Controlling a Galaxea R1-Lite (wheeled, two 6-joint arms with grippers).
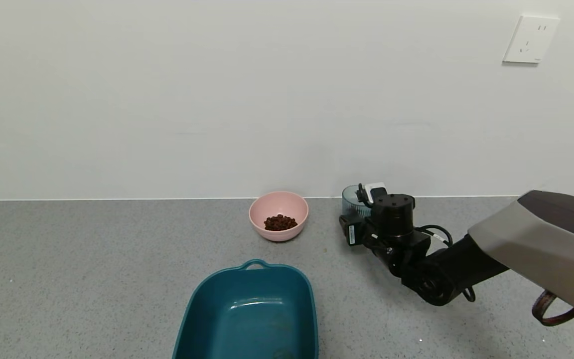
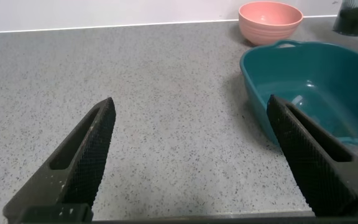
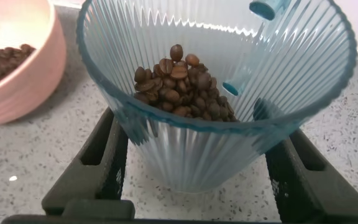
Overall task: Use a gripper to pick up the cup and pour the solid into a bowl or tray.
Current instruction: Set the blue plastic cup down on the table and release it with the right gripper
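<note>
1. Ribbed blue-grey cup (image 3: pixel 219 99) holds beans (image 3: pixel 182 87), tilted, mouth toward the wrist camera, beside the pink bowl (image 1: pixel 278 215).
2. Right gripper (image 3: pixel 197 168) fingers straddle the cup.
3. Left gripper (image 2: pixel 194 155) fingers are spread over the counter (image 2: pixel 166 112).

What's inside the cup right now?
The cup between the right gripper's fingers holds a pile of brown beans. Its bottom is hidden under them. The pink bowl beside it already holds some too.

Right pincer (image 3: pixel 197 180) extended forward near wall, fingers clamped. Left pincer (image 2: pixel 197 155) parked above the counter, fingers spread.
</note>
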